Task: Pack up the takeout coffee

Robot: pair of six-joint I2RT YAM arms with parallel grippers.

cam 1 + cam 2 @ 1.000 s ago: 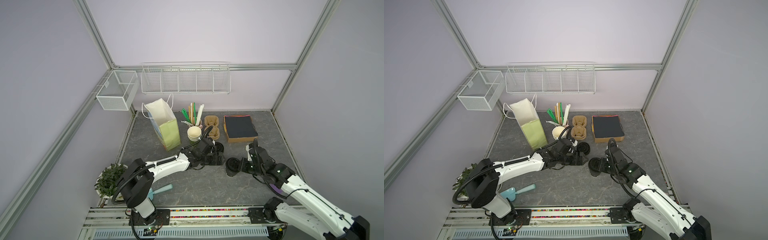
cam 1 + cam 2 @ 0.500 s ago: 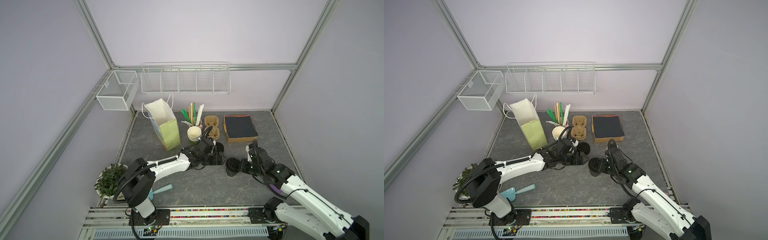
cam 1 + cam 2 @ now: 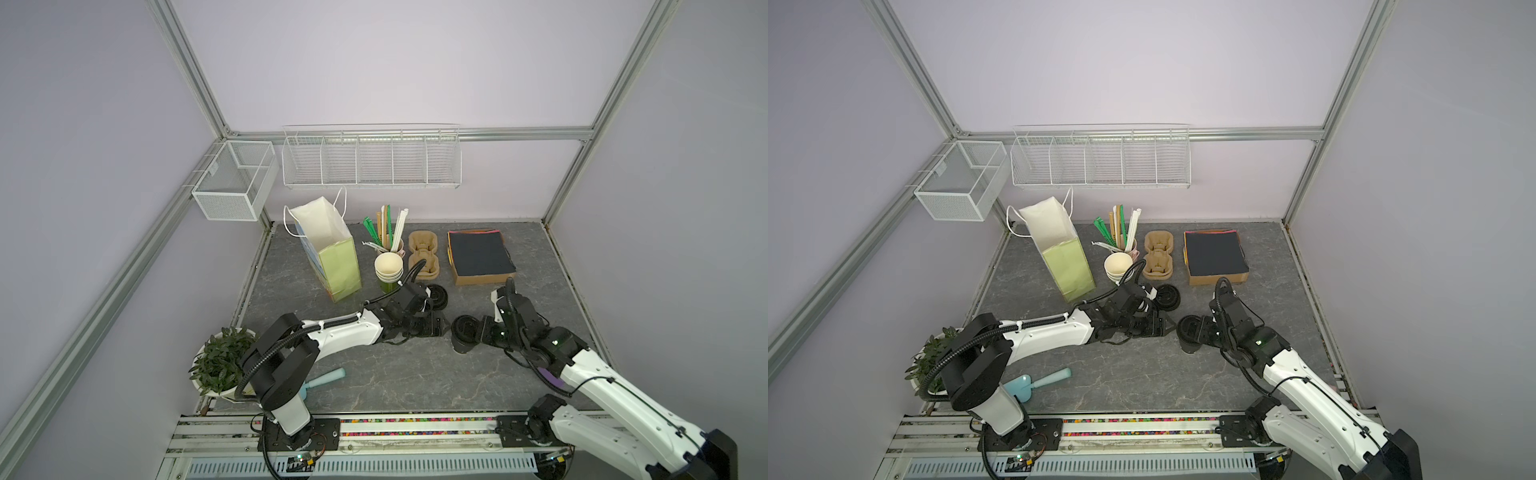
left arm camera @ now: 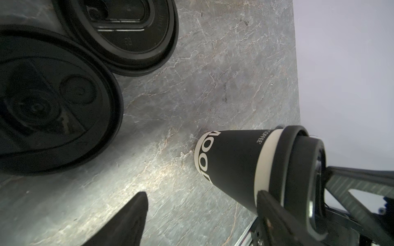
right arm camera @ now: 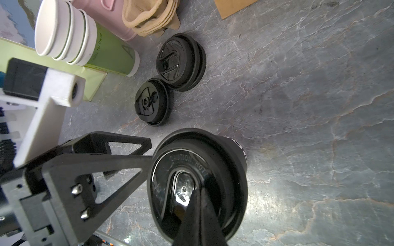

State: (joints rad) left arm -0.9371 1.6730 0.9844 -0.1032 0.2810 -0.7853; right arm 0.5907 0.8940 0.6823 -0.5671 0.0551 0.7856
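Left jaws wide at rim of lidded cup (image 3: 1186, 331), bare tabletop (image 3: 1142, 374) nearby.

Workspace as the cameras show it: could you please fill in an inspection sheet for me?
Surface: grey marbled tabletop; no spills seen.
Job's things: black-lidded takeout coffee upright, centre right; paper bag open, upright, back left.
Clutter: two piles of loose lids, stacked lidless cups, straws, pulp carriers, box of dark sheets, plant, blue scoop.
Hands: right hand shut, tips on the coffee's lid; left hand open, close beside the cup, holding nothing.
Cables: black cables arch over both wrists; no snag seen.
Surroundings: two wire baskets on the walls; nothing seen inside.
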